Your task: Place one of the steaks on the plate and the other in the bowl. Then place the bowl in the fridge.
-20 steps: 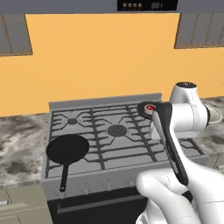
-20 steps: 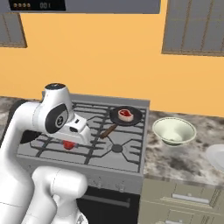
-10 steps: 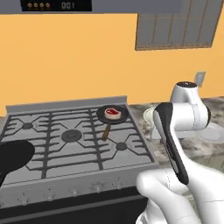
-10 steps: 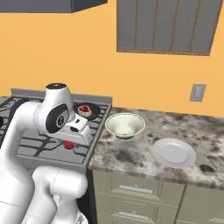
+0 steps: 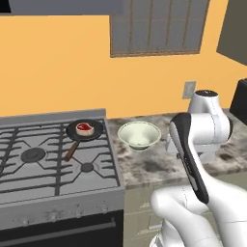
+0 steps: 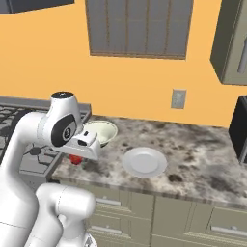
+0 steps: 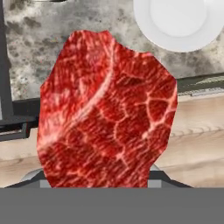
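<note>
One raw-red steak (image 7: 105, 113) with whitish fat lines hangs in my gripper (image 6: 77, 154), which is shut on it; the fingers are hidden behind the meat. In the right base view this steak (image 6: 74, 160) hangs over the counter's front left corner, left of the flat white plate (image 6: 144, 161). The hand view has the plate (image 7: 177, 22) at its top right. The pale cream-green bowl (image 5: 139, 134) stands on the counter just right of the stove, partly hidden by my arm in the right base view. The second steak (image 5: 85, 128) lies in a small black pan (image 5: 91, 130).
The grey gas stove (image 5: 43, 164) takes up the left side, with the pan on its back right burner. The marble counter (image 6: 202, 159) runs to the right, where a dark appliance (image 6: 240, 130) stands at the edge. Cabinet drawers (image 6: 173, 217) lie below.
Both base views have shifted: the base drove right along the counter, so the stove slid left and the bowl and plate came closer. The steak stays held in the gripper.
</note>
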Motion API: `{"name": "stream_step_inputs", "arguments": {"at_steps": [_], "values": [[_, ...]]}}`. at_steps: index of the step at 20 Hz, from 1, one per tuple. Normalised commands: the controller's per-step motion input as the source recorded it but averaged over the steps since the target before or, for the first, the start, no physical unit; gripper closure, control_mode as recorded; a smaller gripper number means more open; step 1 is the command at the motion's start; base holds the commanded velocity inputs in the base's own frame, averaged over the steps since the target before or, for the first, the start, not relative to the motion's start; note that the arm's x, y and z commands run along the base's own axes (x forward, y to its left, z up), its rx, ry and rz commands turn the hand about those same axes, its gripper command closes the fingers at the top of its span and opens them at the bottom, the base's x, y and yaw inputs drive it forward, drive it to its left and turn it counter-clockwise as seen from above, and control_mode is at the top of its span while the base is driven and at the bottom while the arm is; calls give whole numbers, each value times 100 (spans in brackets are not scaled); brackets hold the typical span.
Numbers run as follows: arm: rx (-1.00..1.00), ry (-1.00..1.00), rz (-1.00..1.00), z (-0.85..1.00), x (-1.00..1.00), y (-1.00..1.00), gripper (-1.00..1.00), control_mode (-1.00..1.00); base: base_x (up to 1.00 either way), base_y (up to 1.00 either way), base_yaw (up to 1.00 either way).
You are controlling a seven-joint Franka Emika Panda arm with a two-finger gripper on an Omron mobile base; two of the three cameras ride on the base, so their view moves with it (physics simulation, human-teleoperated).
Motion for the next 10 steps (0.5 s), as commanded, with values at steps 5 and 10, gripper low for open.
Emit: {"name": "stream_step_inputs", "arguments": {"at_steps": [5,10], "values": [[0,0,0,0,0,0,100,100,1,-58,0],[0,0,0,0,0,0,100,100,1,-46,0]]}}
